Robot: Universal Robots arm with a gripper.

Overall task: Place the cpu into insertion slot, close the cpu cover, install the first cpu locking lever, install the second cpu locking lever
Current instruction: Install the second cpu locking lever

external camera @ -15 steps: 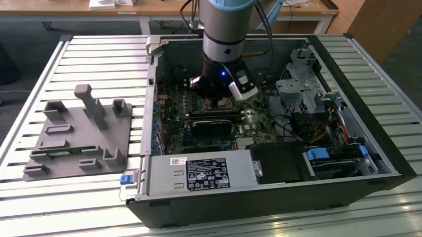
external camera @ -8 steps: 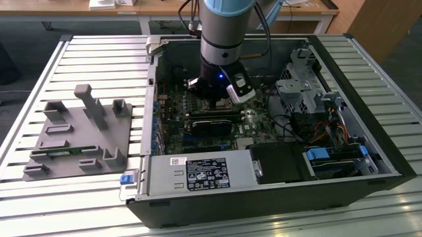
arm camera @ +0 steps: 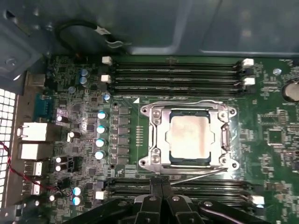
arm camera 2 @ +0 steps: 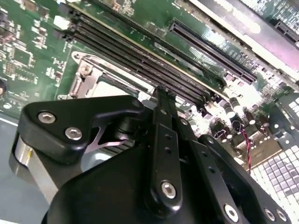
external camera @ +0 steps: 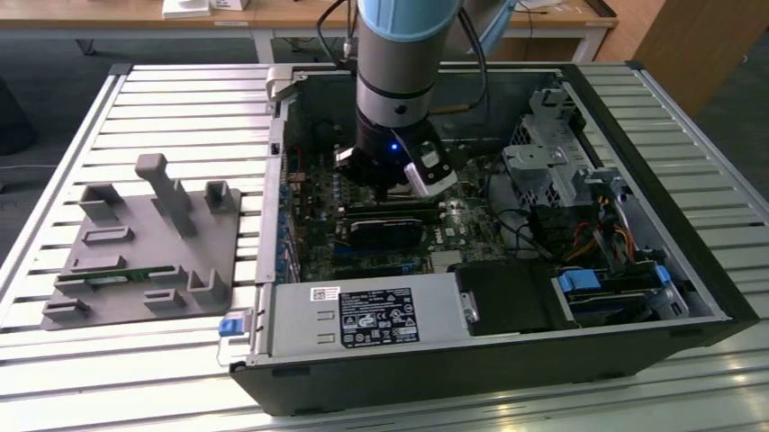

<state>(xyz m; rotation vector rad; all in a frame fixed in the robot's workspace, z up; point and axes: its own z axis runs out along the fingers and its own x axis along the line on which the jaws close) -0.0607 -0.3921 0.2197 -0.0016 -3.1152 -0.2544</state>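
The cpu (arm camera: 188,136) sits under the closed cpu cover (arm camera: 159,140) in the first wrist view, while the second wrist view shows the fingers (arm camera 2: 162,140) pressed together, empty.

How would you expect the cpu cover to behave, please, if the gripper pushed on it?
The cpu cover looks like thin metal framing, so probably stiff but bendable under off-centre force. It lies flat around the cpu, so it likely won't tip or roll. Its shiny surface may be slippery for the gripper.
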